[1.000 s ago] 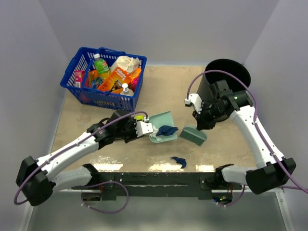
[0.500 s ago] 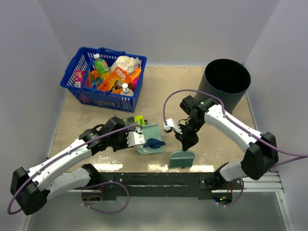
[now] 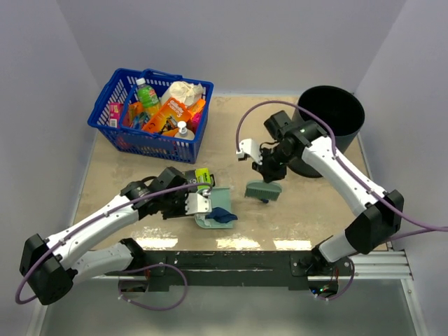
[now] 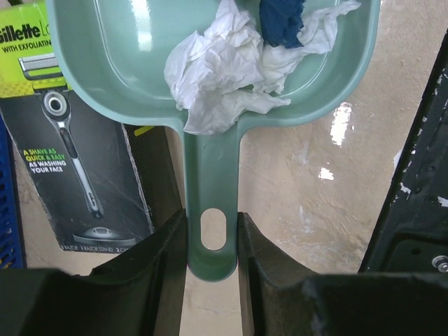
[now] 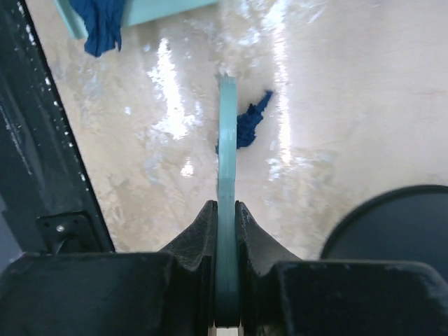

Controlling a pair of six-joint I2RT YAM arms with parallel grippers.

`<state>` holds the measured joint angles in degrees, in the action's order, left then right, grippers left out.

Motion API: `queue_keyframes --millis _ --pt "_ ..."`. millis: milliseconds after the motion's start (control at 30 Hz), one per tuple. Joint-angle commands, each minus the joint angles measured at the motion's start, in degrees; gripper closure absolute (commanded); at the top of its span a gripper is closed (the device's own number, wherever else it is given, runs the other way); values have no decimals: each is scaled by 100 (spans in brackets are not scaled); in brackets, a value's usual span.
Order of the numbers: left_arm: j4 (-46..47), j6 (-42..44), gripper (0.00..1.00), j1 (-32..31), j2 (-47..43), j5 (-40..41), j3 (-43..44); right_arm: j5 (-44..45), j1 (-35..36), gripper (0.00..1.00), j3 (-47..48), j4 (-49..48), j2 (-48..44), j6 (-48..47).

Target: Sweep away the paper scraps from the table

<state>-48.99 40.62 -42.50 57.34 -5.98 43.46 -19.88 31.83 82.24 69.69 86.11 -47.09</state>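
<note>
Sweeping looks partly done, as you can judge. Table [image 3: 315, 210] holds one visible scrap. Dustpan [image 4: 91, 77], handle clamped in left gripper [image 4: 212, 234], carries whitish wad [image 4: 217, 77] and dark blue scrap [image 4: 280, 21]. Brush [image 5: 226, 161] pinched tight in right gripper [image 5: 225, 213]; loose blue scrap [image 5: 246, 124] just beside it, unswept.

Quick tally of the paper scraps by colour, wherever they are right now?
Dark blue scraps: 2, one in the dustpan, the other on the table by the brush.
White scraps: 1 crumpled mass in the dustpan, maybe several pieces.
Total: 3.
</note>
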Motion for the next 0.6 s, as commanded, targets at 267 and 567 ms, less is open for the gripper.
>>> queue_keyframes --millis 267,567 --pt "136 -230 100 5 1244 -369 1076 1026 -134 100 364 -569 -604 2728" --pt "66 -686 100 -294 1929 -299 1559 2787 -125 100 -383 -1369 -454 4884"
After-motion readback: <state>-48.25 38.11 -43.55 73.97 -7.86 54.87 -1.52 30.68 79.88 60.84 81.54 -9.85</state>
